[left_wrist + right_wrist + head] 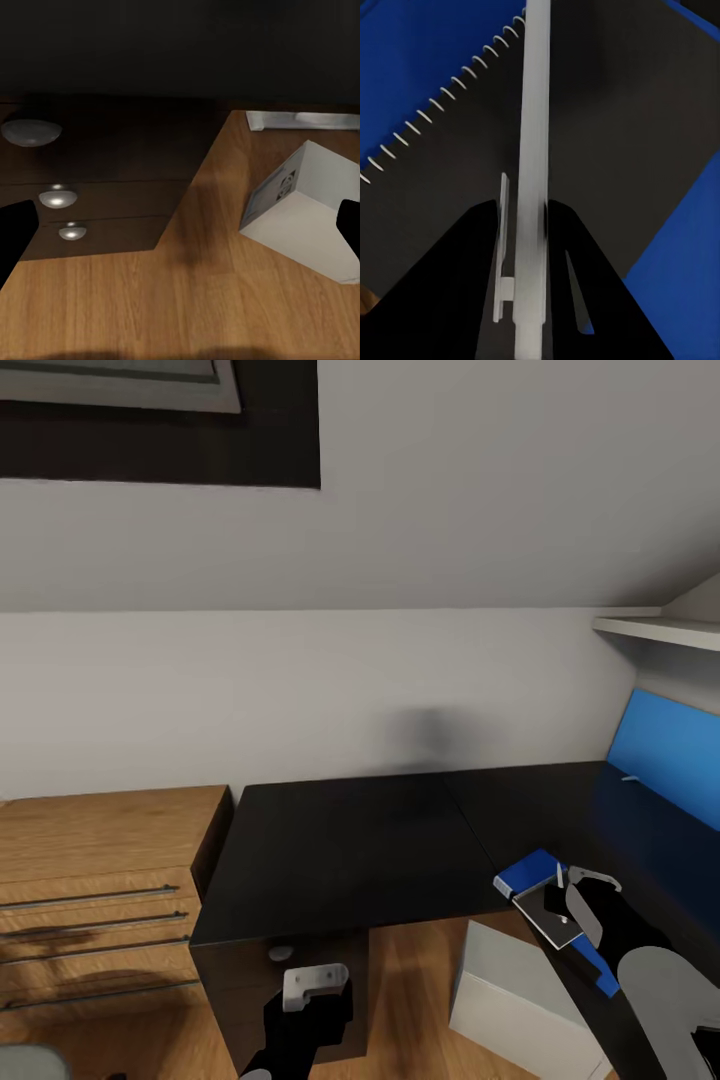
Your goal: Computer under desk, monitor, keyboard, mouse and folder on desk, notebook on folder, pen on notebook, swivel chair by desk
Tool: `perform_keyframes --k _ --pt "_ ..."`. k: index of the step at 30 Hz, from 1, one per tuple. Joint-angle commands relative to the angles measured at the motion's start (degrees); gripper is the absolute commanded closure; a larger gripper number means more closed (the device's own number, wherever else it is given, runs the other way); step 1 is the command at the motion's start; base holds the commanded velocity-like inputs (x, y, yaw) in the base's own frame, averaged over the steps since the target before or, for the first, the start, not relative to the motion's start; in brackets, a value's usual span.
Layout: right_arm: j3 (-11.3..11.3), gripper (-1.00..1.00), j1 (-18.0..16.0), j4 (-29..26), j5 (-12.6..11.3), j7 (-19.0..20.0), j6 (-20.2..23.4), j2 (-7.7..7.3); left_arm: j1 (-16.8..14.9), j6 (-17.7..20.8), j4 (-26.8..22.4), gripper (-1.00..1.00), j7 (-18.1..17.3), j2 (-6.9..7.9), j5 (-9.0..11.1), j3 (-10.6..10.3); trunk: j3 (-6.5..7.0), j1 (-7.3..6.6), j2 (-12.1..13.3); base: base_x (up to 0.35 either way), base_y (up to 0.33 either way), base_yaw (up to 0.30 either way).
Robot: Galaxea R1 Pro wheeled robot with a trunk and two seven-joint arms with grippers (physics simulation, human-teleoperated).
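Evidently placing the pen (545, 908) onto the notebook. Gripping the pen with the right gripper (566, 901), fingers clenched on its thin pale barrel (536, 150), just above the folder at the inner edge of the desk (350, 850). Holding the left gripper (314, 982) low before the desk's drawer pedestal, spread wide and empty. Keeping the computer (520, 995) on the floor under the desk, as asked.

Next, probably: tilting the pen flat, lowering it squarely onto the notebook, then letting go without nudging the folder off the desk's edge.

Hard to judge: how much of the folder overhangs the desk, with arm and notebook covering it. Cannot identify the blue panel (665, 750) at the desk's far right end, cut by the frame.
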Motion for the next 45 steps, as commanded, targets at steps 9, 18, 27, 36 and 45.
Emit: perform_keyframes --k 9,18,27,36,45 --pt "0.0 1.00 0.0 -0.1 -0.6 -0.4 0.1 0.00 -0.1 0.2 -0.1 -1.00 0.4 0.02 0.2 -0.1 -1.69 1.99 -3.7 0.000 0.000 0.000" --pt "0.0 1.00 0.0 -0.2 -0.6 -0.3 0.1 0.00 -0.1 0.2 -0.1 -1.00 0.4 0.02 0.2 -0.1 -2.05 2.43 -4.5 0.000 0.000 0.000" --pt "0.0 -1.00 0.0 -0.2 -0.6 -0.3 0.1 0.00 -0.1 0.3 -0.1 -1.00 0.4 0.02 0.2 0.0 -2.05 2.43 -4.5 0.000 0.000 0.000" --pt "0.0 -1.00 0.0 -0.3 -0.6 -0.2 0.1 0.00 -0.1 0.3 -0.1 -1.00 0.4 0.02 0.3 0.0 -2.05 2.43 -4.5 0.000 0.000 0.000" --pt "-0.2 -1.00 0.3 -11.9 -0.8 0.0 0.5 0.65 -0.1 0.3 0.0 -1.00 0.4 0.02 0.3 0.0 -2.05 2.43 -4.5 0.000 0.000 0.000"
